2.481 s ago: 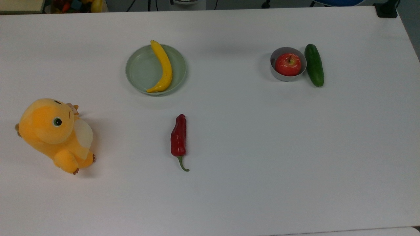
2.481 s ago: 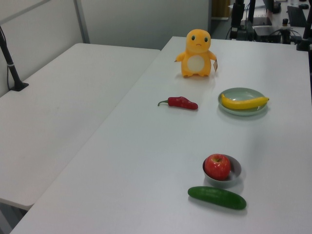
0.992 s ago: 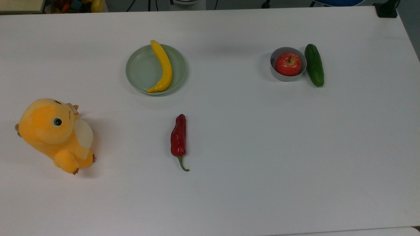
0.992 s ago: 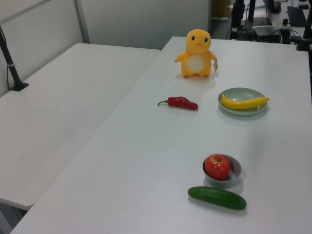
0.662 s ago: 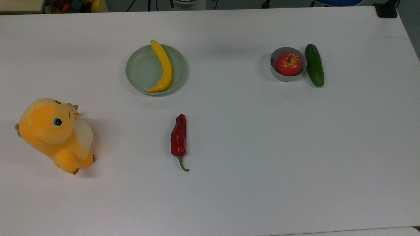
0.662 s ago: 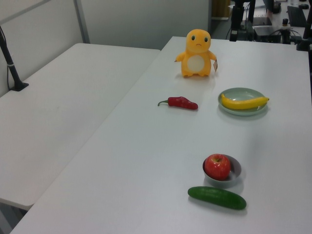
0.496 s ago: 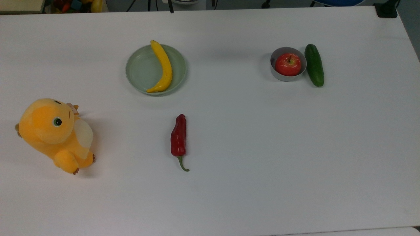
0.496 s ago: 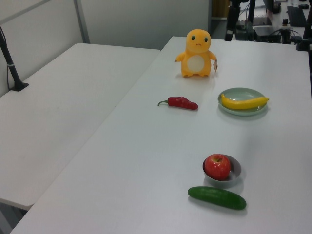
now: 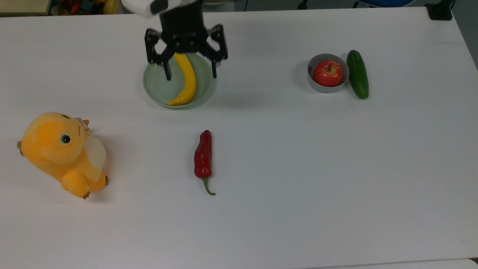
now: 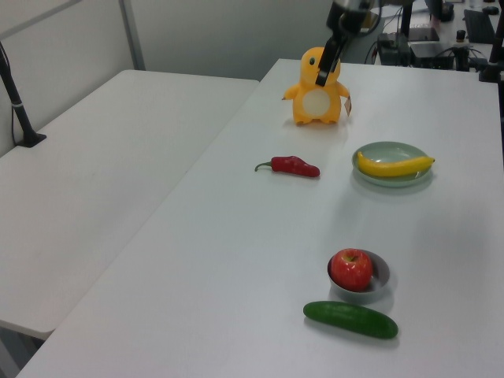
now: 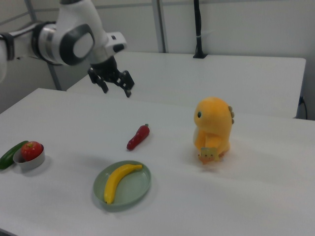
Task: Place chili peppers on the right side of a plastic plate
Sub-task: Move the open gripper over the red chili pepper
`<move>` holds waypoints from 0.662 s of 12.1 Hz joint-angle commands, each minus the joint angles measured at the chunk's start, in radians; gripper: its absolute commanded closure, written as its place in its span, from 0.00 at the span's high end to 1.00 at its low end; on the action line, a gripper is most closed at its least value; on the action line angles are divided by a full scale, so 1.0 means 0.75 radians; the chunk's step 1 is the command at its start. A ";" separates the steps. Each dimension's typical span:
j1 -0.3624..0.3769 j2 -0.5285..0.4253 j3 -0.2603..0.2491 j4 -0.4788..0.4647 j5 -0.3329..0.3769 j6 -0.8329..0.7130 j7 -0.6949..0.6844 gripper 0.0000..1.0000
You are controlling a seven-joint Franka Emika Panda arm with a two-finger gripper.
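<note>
Top view, gripper (image 9: 190,74): high over the plate (image 9: 157,80), fingers (image 9: 167,71) spread wide, holding nothing.
Top view, chili (image 9: 203,156): lies on the bare desk (image 9: 298,168), well apart from the plate, nearer the camera; stem toward the bottom of the picture.
Top view, plate's right: the desk there is bare; the banana (image 9: 185,76) takes the right half of the plate itself.
Left view, chili (image 10: 294,166): flat on the desk in front of the plush (image 10: 318,87), left of the plate (image 10: 392,179), stem to the left view's left.
Left view, gripper (image 10: 325,67): up in front of the plush.
Right view, gripper (image 11: 113,82): above and behind the chili (image 11: 138,137), fingers apart.
Right view, plate (image 11: 133,191): nearer the camera than the chili, banana (image 11: 117,181) on it.
Handling: probably light; glossy skin may slip; wrinkles suggest some give.
Grip: across the thick middle of the body, fingers either side of its length; the thin stem looks too weak to take.
</note>
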 commanded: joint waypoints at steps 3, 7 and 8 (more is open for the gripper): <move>0.025 0.235 -0.053 0.009 0.002 0.170 -0.022 1.00; 0.031 0.354 -0.065 0.009 0.006 0.268 -0.020 1.00; 0.033 0.377 -0.065 0.009 0.004 0.287 -0.020 1.00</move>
